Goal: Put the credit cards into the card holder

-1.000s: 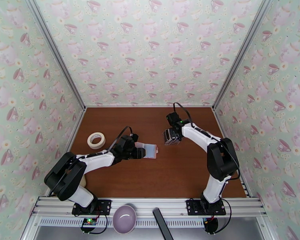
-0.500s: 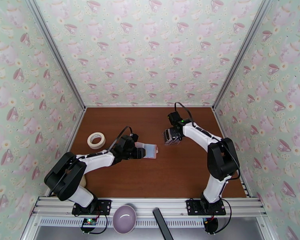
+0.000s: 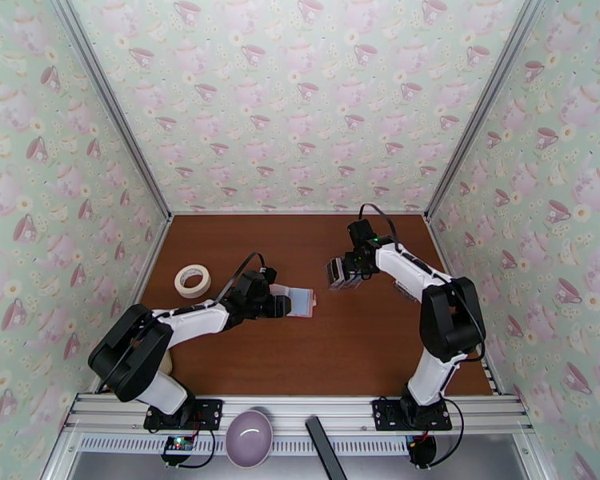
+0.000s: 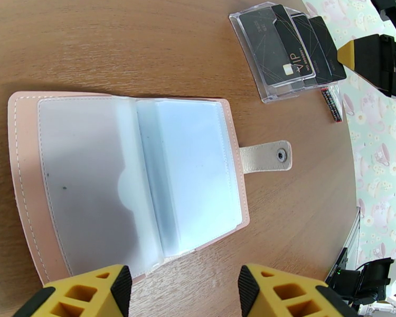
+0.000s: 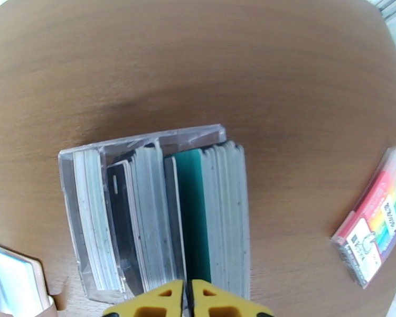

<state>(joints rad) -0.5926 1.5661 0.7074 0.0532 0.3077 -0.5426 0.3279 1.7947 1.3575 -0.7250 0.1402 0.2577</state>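
Change is on my right arm only. The wrist joint (image 3: 362, 234) has swung out to the right of the right gripper (image 3: 342, 275); before, it sat almost straight behind it. The cable loop (image 3: 380, 214) went along with it. The forearm (image 3: 408, 270) now comes in from further right, so the gripper is twisted to a new angle over the credit cards (image 5: 219, 207). The elbow (image 3: 448, 318) has nudged right too.

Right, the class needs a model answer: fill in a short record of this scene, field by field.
card holder: open, flat on the table, clear pockets up
credit cards: upright, bunched in a clear tray
left gripper: open, at the holder's edge
right gripper: shut, over the cards; grip unclear
task state: no card seen in the holder yet
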